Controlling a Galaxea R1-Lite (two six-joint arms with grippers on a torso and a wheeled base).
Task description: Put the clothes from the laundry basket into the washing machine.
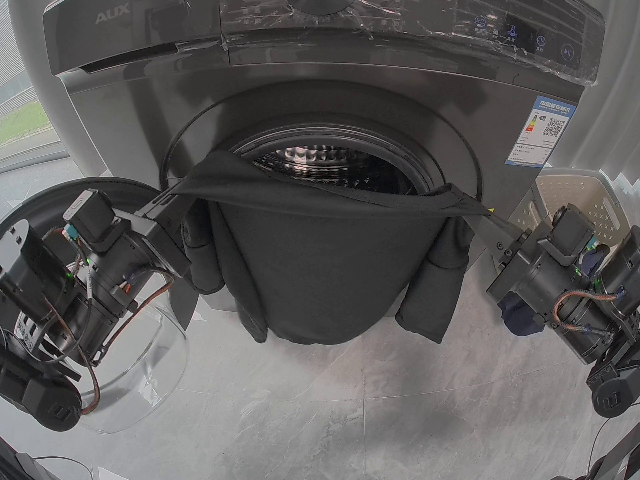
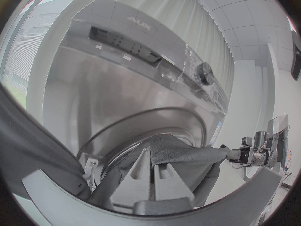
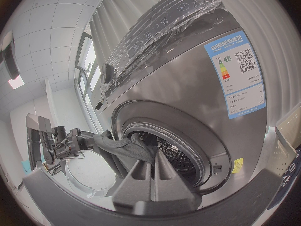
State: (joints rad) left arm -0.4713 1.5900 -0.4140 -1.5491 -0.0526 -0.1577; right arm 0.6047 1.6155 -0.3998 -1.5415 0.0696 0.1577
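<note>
A dark grey garment (image 1: 320, 261) hangs stretched across the washing machine's round drum opening (image 1: 333, 161), its body and sleeves drooping towards the floor. My left gripper (image 1: 175, 203) is shut on its left shoulder edge, and my right gripper (image 1: 481, 219) is shut on the right one. The left wrist view has the fabric (image 2: 175, 151) pinched between the closed fingers (image 2: 144, 170). In the right wrist view the cloth (image 3: 128, 146) is clamped the same way, just in front of the steel drum (image 3: 175, 154). The laundry basket (image 1: 587, 201) stands at the right, beside the machine.
The machine's glass door (image 1: 127, 361) is swung open at the left, low beside my left arm. A dark blue item (image 1: 520, 318) lies below my right gripper near the basket. Grey tiled floor (image 1: 373, 401) spreads out in front.
</note>
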